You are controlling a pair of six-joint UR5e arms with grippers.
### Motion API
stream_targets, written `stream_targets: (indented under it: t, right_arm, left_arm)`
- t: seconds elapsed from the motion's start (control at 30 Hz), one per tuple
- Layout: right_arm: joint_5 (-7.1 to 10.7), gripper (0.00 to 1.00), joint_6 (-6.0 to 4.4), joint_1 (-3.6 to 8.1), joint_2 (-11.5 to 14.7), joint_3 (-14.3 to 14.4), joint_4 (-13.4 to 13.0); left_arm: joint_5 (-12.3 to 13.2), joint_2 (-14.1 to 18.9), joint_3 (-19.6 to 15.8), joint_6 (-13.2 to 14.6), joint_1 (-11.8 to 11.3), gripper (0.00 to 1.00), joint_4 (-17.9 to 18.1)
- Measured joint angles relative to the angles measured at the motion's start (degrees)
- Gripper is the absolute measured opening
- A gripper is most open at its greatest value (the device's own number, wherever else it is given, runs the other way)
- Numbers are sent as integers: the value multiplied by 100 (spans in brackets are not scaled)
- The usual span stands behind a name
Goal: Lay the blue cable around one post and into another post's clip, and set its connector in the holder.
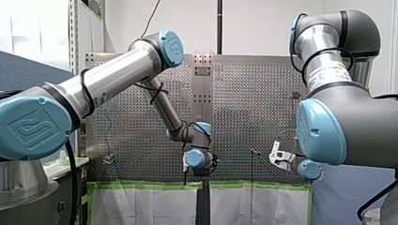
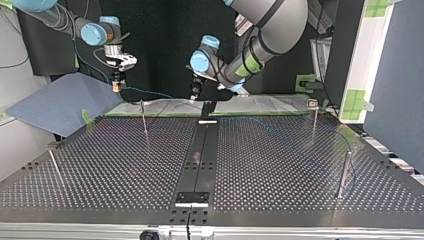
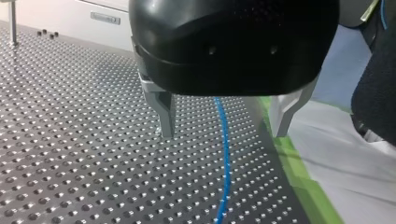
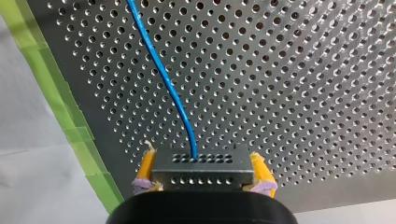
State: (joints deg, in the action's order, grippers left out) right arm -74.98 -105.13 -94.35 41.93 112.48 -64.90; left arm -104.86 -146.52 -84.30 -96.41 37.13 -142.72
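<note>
While the connector (image 4: 203, 164) was gripped end-on by my right pincer (image 4: 203, 171) near the table's (image 4: 303, 93) taped edge, the cable (image 4: 161, 70) was led from its face straight ahead of that pincer, along the edge, and was passed through my left pincer (image 3: 223, 133), which was held open around it.

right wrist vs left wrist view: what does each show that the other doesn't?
Only right wrist: my right gripper shut on the grey connector, yellow pads either side. Only left wrist: my left gripper open, its metal fingers straddling the blue cable without touching it; a post far off. Both: that cable, the perforated table, green tape.
</note>
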Motion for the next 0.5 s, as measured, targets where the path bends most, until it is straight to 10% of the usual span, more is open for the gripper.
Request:
stream_targets:
  t: [0.5]
  right_arm:
    - [0, 0, -4, -8, 4, -2, -13]
  left_arm:
    - [-30, -194, 372, 118, -133, 100, -378]
